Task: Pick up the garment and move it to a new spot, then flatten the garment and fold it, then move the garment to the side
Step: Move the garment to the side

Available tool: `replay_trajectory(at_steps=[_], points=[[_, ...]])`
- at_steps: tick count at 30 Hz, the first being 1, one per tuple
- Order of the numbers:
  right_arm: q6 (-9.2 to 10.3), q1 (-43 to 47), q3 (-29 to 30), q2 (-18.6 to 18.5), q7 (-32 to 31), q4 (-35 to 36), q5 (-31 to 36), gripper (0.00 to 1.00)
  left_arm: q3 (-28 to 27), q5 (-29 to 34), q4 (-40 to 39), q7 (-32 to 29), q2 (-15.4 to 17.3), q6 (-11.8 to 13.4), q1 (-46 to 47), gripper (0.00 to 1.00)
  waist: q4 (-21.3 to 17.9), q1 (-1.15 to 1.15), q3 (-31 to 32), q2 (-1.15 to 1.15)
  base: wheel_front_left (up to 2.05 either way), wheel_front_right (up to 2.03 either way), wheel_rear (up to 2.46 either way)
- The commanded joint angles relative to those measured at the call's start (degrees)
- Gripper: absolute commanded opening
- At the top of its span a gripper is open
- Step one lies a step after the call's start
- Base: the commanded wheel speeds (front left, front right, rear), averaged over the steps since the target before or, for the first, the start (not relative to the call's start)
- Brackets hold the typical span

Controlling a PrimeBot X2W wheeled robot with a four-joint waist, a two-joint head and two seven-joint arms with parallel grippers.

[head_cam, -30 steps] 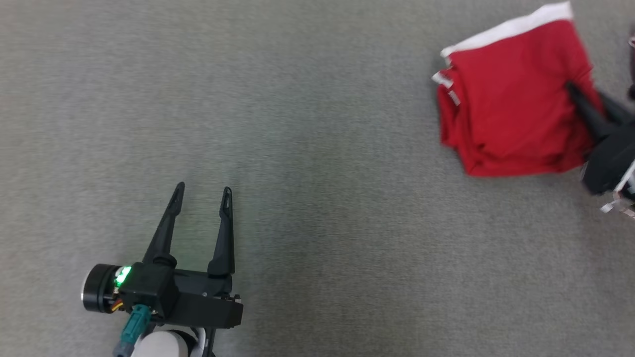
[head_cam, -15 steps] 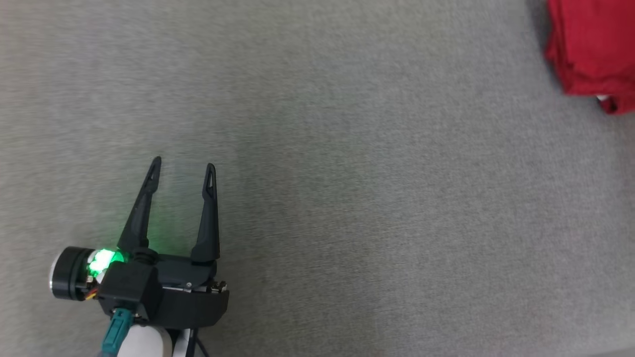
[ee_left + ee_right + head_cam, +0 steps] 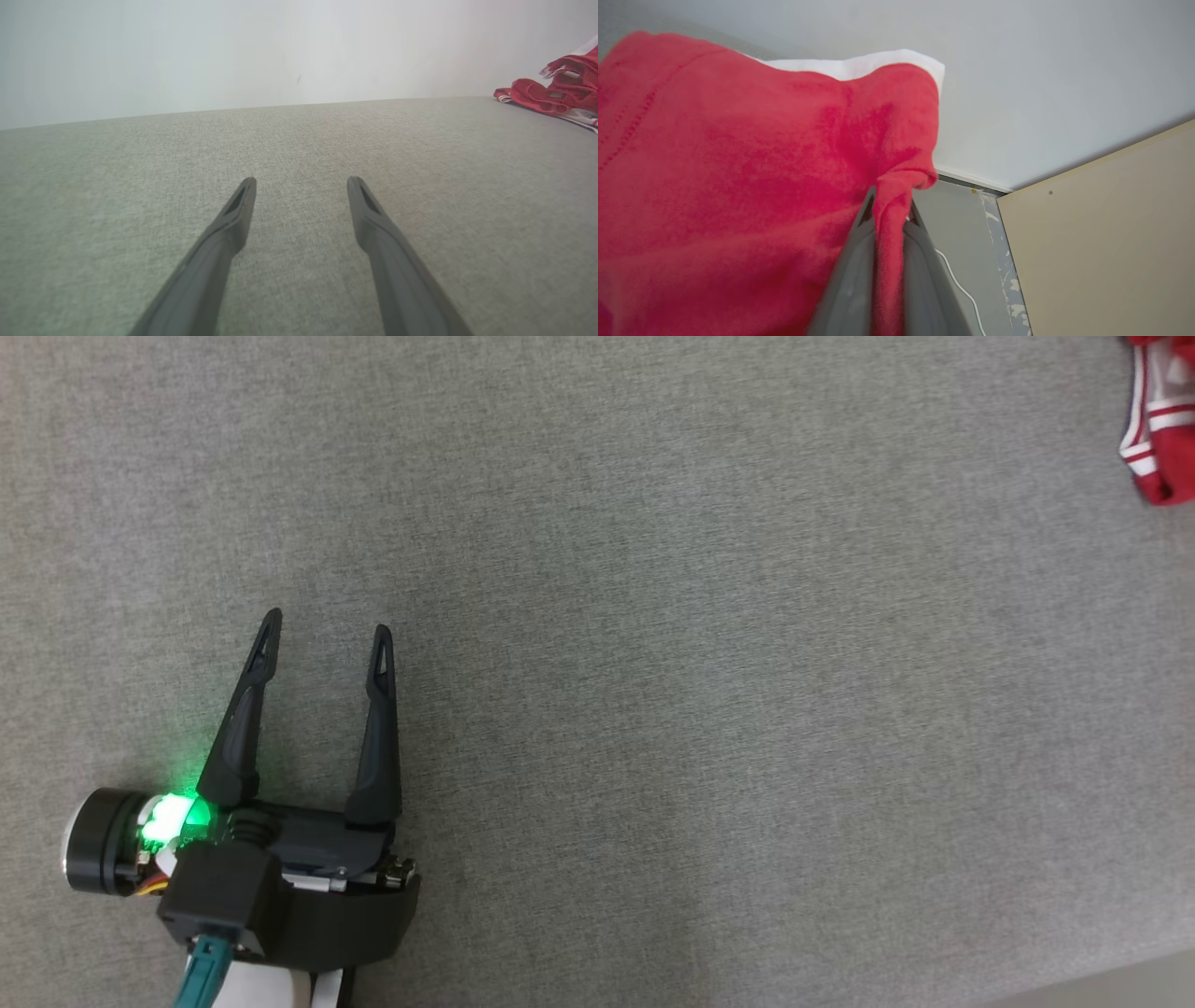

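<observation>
Red garment (image 3: pixel 738 163) pinched in right gripper (image 3: pixel 891 208); left gripper (image 3: pixel 327 623) spread.

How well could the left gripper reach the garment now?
Probably not easily: nothing blocks it, but the left gripper sits far across the grey surface from the garment, held by the right gripper.
</observation>
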State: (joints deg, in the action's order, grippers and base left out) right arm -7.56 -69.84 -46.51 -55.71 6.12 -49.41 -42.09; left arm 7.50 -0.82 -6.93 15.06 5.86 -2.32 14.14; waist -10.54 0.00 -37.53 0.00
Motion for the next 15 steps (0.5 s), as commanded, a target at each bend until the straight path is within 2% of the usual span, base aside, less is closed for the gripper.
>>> replay_trajectory(at_steps=[1, 5, 6, 7, 8, 15], points=[[0.19, -0.8, -0.1, 0.4, 0.2, -1.7, 0.7, 0.0, 0.2, 0.4, 0.6, 0.1, 0.3, 0.1, 0.4, 1.0, 0.4, 0.0, -0.5, 0.0, 0.0, 0.0, 0.0], [0.19, -2.8, -0.1, 1.3, 1.2, -7.1, 1.8, 0.0, 0.0, 0.2, 0.4, 0.1, 0.6, 0.3, 0.6, 1.0, 1.1, 0.0, -1.0, 0.0, 0.0, 0.0, 0.0], [0.18, -3.1, -0.2, 1.6, 1.6, -8.3, 2.2, 0.11, -0.1, 0.1, 0.4, 0.1, 0.7, 0.3, 0.6, 1.0, 1.3, 0.0, -1.2, 0.0, 0.0, 0.0, 0.0], [0.19, -3.8, -0.4, 1.7, 2.3, -9.4, 2.9, 0.52, -0.1, 0.1, 0.4, 0.1, 0.8, 0.3, 0.6, 1.0, 1.5, 0.0, -1.3, 0.0, 0.0, 0.0, 0.0], [0.19, -4.7, -0.1, 1.9, 3.5, -10.4, 3.3, 1.0, 0.0, 0.1, 0.5, 0.1, 0.8, 0.4, 0.7, 1.0, 1.6, 0.0, -1.5, 0.0, 0.0, 0.0, 0.0], [0.19, -8.0, -0.1, 4.1, 7.6, -15.7, 7.3, 1.0, -0.1, -0.6, 1.2, 0.1, 0.5, 0.9, 0.2, 1.0, 2.4, 0.0, -0.3, 0.0, 0.0, 0.0, 0.0]])
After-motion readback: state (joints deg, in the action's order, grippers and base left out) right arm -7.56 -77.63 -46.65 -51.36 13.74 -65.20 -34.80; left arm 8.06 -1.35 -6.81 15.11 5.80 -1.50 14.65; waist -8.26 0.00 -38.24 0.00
